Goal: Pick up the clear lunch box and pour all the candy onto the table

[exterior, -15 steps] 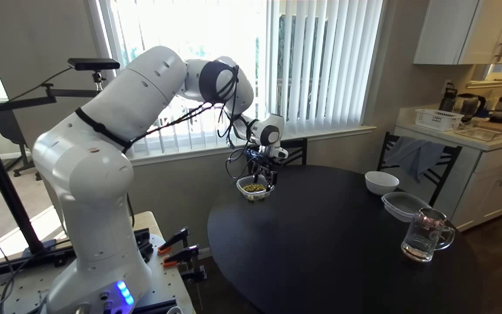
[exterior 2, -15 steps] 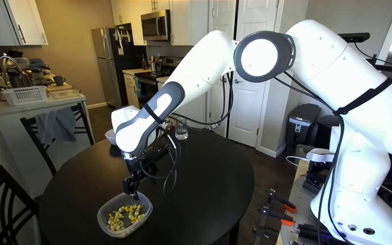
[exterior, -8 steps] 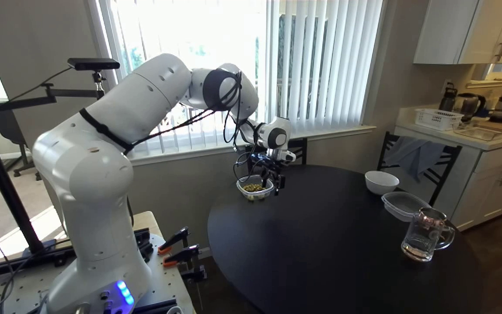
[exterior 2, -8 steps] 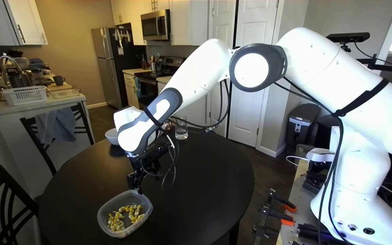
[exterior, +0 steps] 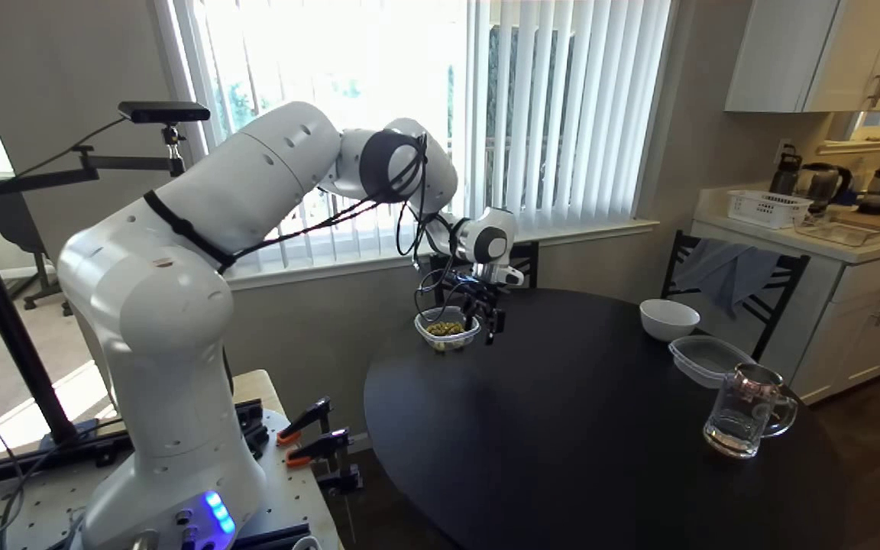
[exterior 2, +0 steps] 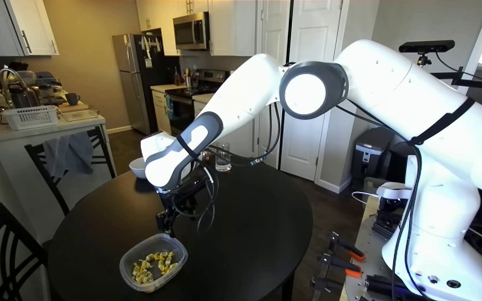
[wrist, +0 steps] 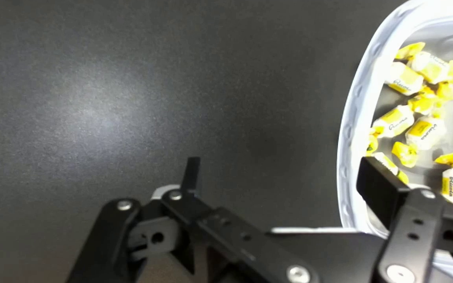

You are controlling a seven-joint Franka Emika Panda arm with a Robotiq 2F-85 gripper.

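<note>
The clear lunch box (exterior: 426, 334) stands upright on the black table (exterior: 562, 428). It also shows in an exterior view (exterior 2: 127, 264) and at the right of the wrist view (wrist: 349, 145), partly cut off. Candy (wrist: 427, 133) in yellow and white wrappers lies inside it, also visible in an exterior view (exterior 2: 142, 274). My gripper (wrist: 285, 182) is open with nothing held. One of its fingers (wrist: 380, 188) overlaps the box's inside edge; the other is outside, over the table. The rim runs between them. I cannot tell whether the fingers touch the box.
A white bowl (exterior: 669, 319), another clear shallow container (exterior: 709, 360) and a glass mug (exterior: 742, 416) stand at the far side of the table. Chairs (exterior 2: 8, 255) stand at its edge. Cables (exterior 2: 214, 196) hang from the wrist.
My gripper has moved sideways from over the lunch box to its rim, and the arm has lowered slightly. The box and candy have not moved.
</note>
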